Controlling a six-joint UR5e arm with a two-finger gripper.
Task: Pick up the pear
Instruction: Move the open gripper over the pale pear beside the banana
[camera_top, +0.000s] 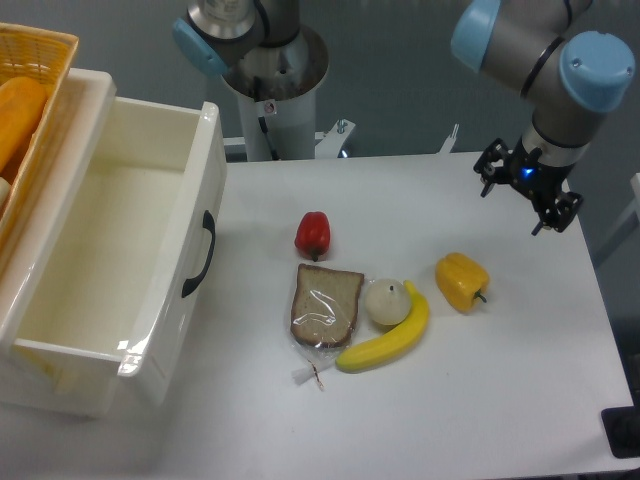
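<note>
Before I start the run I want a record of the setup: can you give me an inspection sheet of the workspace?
Surface: white table, no spills seen.
Job's things: pear, pale and roundish, lying between the bread and the banana, touching the banana.
Clutter: red pepper; wrapped bread slice; banana curving around the pear; yellow pepper, apart from the rest.
Grippers: gripper hangs above the table's far right part, away from the pear, holding nothing; fingers too small to tell whether open.
Cables: nothing seen.
Surroundings: white bin, open, at left; wicker basket at the upper left corner; arm base behind the table.
</note>
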